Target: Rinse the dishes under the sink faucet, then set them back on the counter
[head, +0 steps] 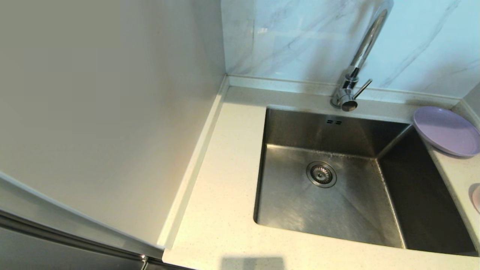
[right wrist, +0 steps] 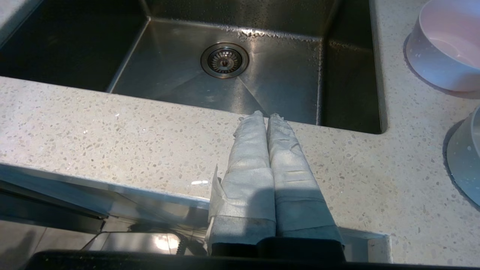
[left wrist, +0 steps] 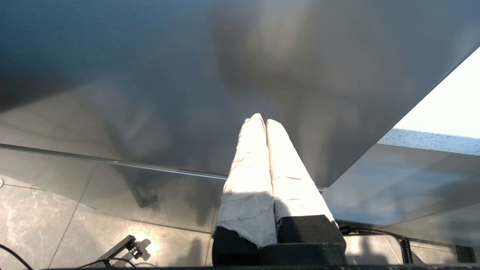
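Note:
The lavender plate (head: 446,129) lies on the counter (head: 225,168) at the sink's back right corner. The pale pink dish (head: 476,198) shows as a sliver at the right edge of the head view; in the right wrist view this pink dish (right wrist: 446,48) stands upright on the counter beside the sink (right wrist: 180,75). The chrome faucet (head: 356,71) rises behind the basin (head: 300,210), which holds no dishes. My right gripper (right wrist: 267,114) is shut and empty over the counter's front strip. Down by a cabinet front, my left gripper (left wrist: 262,120) is also shut and empty. Neither gripper shows in the head view.
The strainer drain (head: 321,174) sits in the basin floor, with water drops along the back of it. A third, grey-blue round dish (right wrist: 465,157) pokes in at the right wrist view's edge, on the counter. A plain wall (head: 112,112) bounds the counter on the left.

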`<state>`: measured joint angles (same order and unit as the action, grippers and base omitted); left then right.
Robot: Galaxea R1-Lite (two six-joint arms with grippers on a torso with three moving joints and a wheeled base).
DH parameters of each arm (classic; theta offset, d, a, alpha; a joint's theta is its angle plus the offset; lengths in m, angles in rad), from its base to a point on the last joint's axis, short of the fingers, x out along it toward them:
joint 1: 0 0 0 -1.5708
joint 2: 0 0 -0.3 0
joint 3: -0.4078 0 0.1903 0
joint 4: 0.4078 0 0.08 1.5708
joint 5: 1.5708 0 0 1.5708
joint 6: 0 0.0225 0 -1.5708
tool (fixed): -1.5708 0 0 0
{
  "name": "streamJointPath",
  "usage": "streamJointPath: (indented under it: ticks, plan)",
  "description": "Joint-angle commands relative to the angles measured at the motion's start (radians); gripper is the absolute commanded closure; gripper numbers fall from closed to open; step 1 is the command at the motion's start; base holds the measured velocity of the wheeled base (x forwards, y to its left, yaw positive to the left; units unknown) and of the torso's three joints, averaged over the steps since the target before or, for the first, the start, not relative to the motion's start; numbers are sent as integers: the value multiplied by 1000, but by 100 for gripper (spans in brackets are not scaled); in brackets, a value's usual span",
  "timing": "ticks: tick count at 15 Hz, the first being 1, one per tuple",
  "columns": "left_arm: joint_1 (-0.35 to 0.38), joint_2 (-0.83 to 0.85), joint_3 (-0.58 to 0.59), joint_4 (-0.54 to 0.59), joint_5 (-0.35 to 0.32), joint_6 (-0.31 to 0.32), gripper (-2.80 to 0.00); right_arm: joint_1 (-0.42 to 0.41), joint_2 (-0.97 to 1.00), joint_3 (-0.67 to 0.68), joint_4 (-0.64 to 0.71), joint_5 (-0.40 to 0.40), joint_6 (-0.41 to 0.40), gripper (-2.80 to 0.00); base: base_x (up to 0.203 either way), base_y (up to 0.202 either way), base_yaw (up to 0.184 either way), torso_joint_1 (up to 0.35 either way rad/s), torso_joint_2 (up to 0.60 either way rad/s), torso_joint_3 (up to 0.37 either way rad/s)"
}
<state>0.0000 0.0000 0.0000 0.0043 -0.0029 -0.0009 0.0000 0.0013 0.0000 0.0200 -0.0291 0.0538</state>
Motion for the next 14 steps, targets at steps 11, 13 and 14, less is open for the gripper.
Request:
streamJointPath:
  ticks: [11, 13, 14]
  plan:
    - [0, 0, 0, 0, 0, -1, 0, 0, 2, 9, 0, 0, 4, 0, 0, 0, 0, 0, 0, 0]
    - [0, 0, 0, 0, 0, -1, 0, 0, 2, 9, 0, 0, 4, 0, 0, 0, 0, 0, 0, 0]
    - [0, 0, 0, 0, 0, -1, 0, 0, 2, 8, 0, 0, 4, 0, 0, 0, 0, 0, 0, 0]
